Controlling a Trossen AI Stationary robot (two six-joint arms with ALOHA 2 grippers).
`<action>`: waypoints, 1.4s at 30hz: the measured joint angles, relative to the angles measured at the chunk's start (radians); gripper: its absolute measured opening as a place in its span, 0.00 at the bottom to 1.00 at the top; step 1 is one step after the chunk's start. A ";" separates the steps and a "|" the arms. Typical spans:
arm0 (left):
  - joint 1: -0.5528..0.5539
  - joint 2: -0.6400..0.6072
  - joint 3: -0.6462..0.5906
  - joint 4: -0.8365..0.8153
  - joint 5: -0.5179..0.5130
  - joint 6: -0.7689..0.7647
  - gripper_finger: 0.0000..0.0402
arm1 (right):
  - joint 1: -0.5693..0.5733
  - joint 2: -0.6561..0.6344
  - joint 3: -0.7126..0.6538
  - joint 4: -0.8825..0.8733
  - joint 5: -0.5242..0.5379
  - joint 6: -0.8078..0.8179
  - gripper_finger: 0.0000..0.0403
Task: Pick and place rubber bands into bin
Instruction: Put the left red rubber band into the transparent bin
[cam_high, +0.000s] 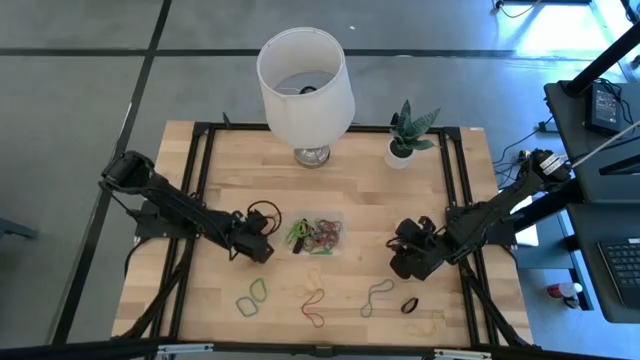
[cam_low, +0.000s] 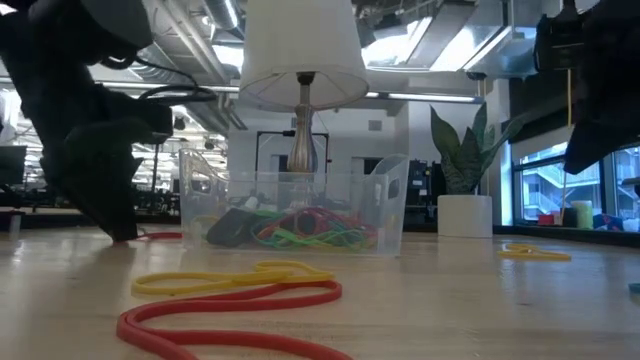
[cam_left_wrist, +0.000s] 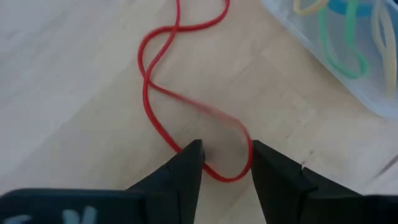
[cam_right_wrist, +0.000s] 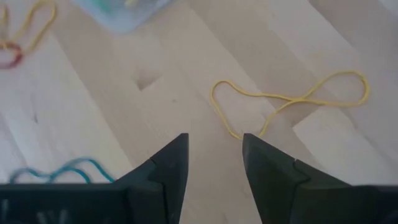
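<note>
**Left gripper closing over a red band beside the bin**

The left gripper is sitting low on the table, just left of the bin, its fingers standing narrowly apart around the end of a red rubber band that is lying on the wood. The bin is holding a tangle of rubber bands in green, red and yellow. The right gripper is hovering right of the bin, fingers partly open and empty, near a yellow band. More loose bands are lying along the near edge
</note>
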 joint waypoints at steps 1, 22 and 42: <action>0.000 -0.001 -0.014 0.022 -0.008 0.015 0.32 | -0.003 0.000 0.000 0.000 0.000 0.020 0.38; -0.011 -0.280 0.074 -0.198 -0.051 0.227 0.01 | -0.138 0.001 0.000 0.055 0.002 0.156 0.38; -0.001 -0.011 0.638 -0.239 -0.111 0.577 0.00 | -0.162 0.001 0.000 0.059 0.002 0.043 0.38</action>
